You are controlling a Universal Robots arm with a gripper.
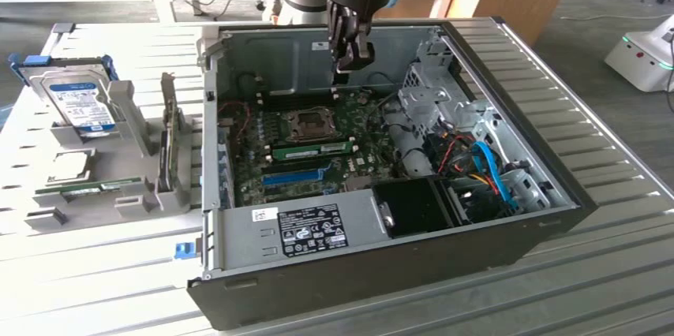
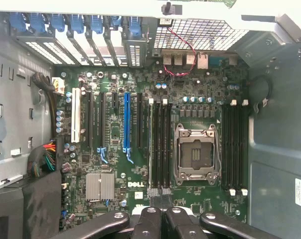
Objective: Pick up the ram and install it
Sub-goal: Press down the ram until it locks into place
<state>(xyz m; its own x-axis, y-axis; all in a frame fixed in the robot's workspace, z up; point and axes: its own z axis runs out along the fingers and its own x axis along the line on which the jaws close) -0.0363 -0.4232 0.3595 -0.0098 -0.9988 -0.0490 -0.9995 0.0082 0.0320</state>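
Nearest to us in the exterior view, the open computer case [image 1: 368,281] lies on a slatted table [image 1: 616,273]. Just inside its near wall is a gray metal cover [image 1: 305,229] with printed labels, and a black fan housing [image 1: 416,206] sits at three o'clock from the cover.

Going deeper onto the motherboard, we meet the long blue slot [image 1: 293,177]. Just past it, toward twelve o'clock, is the ram [image 1: 316,149], a thin green stick lying along the memory slots and apart from the arm. The bare processor socket [image 1: 312,123] sits right behind it.

Above the far part of the board, at about one o'clock from the socket, hangs the gripper [image 1: 353,62], well clear of the board. In the wrist view we see its fingers [image 2: 151,219] pressed together with nothing between them.

At nine o'clock from the case, a gray holder [image 1: 126,127] carries an upright hard drive [image 1: 84,103] with a blue label. A thin green strip [image 1: 90,188] lies in the holder's near part; we cannot tell what it is.

Farthest off, a white machine [image 1: 642,56] stands on the floor at two o'clock.
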